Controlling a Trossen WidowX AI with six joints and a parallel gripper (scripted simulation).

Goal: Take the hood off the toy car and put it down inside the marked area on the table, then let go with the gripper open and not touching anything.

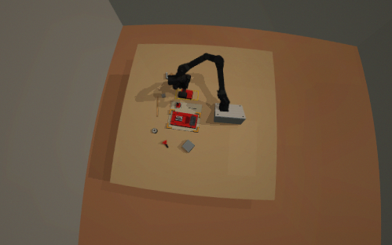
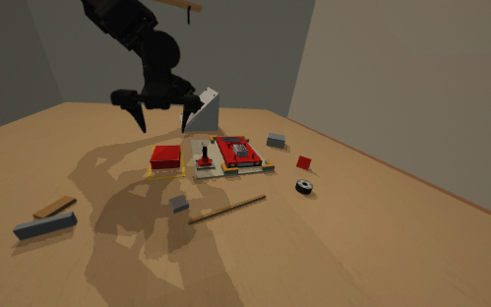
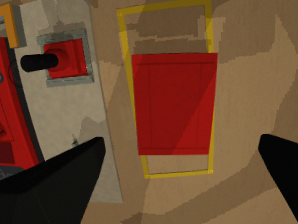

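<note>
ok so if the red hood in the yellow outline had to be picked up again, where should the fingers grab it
Probably from straight above, across its two long straight sides. The hood lies flat inside the yellow outline, and the open gripper already hangs above it with fingers spread wider than the hood.

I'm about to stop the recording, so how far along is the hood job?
Done: the hood is off the car and lies flat inside the yellow outline. In hand: nothing; the gripper hangs open above it, touching nothing. Left: nothing that shows.

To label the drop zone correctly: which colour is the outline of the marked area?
Yellow outline around the red hood; clearest in the wrist view.
</note>
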